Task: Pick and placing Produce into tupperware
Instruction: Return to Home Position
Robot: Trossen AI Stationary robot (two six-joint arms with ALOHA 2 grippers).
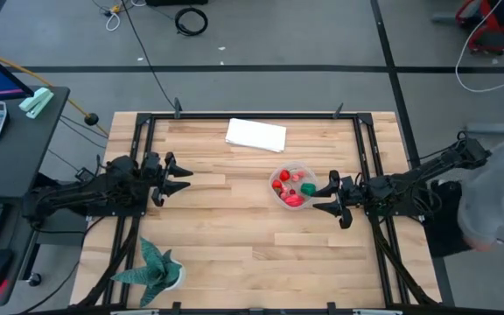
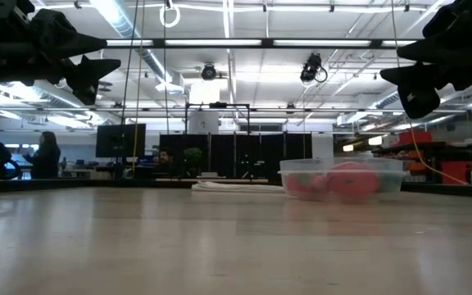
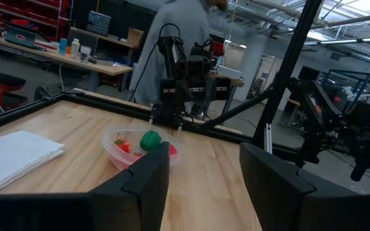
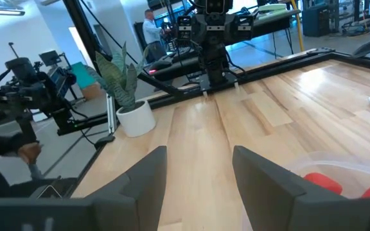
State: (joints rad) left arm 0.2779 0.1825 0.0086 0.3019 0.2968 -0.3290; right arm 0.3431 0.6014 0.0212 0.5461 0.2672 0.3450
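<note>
The tupperware (image 1: 292, 187), a small round clear tub, stands on the wooden table right of centre. The produce (image 1: 290, 186) lies inside it: several red and pink pieces and one green piece (image 3: 150, 140). In the low view the tub (image 2: 342, 177) shows pink pieces through its wall. My right gripper (image 1: 335, 199) hangs open above the table, just right of the tub, whose rim (image 4: 339, 168) shows past its fingers. My left gripper (image 1: 175, 179) hovers open near the table's left side, far from the tub, with nothing between its fingers (image 3: 204, 179).
A flat white cloth (image 1: 255, 135) lies near the table's far edge. A spiky green potted plant (image 1: 157, 269) stands at the near left corner. A black frame (image 1: 366, 149) borders the table. A person in grey (image 1: 501, 197) stands by the right side. Bare wood lies between the grippers.
</note>
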